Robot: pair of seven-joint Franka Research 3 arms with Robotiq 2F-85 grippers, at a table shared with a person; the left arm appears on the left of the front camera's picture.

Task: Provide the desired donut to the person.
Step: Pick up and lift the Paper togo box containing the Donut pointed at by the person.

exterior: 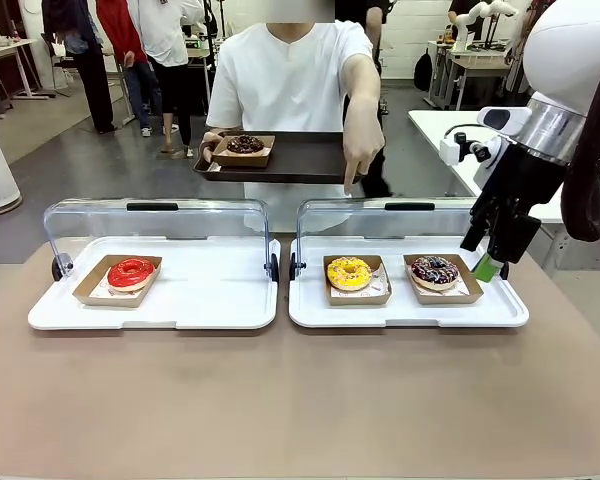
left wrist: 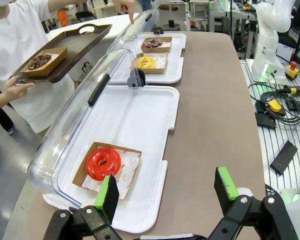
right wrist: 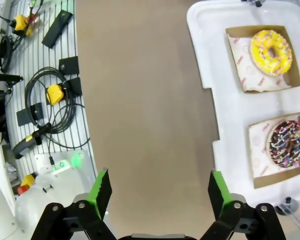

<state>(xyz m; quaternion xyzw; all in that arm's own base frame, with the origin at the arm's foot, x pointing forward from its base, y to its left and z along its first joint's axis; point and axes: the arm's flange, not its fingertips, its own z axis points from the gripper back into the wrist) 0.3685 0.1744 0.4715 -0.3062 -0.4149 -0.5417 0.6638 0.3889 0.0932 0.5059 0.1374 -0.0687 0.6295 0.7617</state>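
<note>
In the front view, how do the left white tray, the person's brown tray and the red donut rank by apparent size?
1. left white tray
2. brown tray, farther off, so real size unsure
3. red donut

white right arm (exterior: 572, 48), black right gripper (right wrist: 159, 190) (green pads (right wrist: 101, 189))
</note>
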